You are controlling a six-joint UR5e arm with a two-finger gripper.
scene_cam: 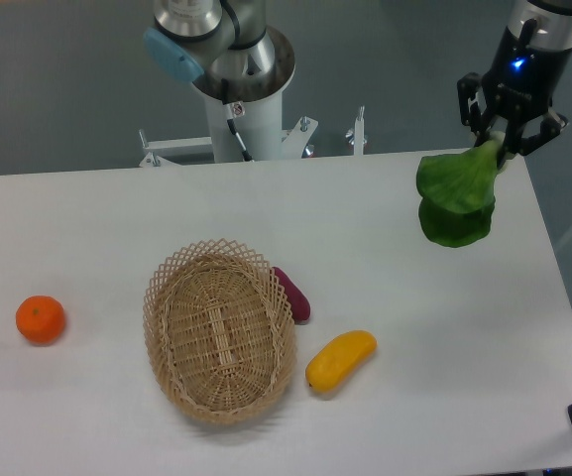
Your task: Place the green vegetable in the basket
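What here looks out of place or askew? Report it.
Nothing looks spilled or damaged. The green vegetable hangs leaves-down from the tool above the table's far right edge, well away from the empty basket. The purple vegetable lies right against the basket's rim.

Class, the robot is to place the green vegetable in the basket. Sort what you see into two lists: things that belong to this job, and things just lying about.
Belongs to the job:
- green vegetable, hanging from the gripper
- wicker basket, empty

Just lying about:
- orange
- yellow fruit
- purple vegetable, against the basket's right rim
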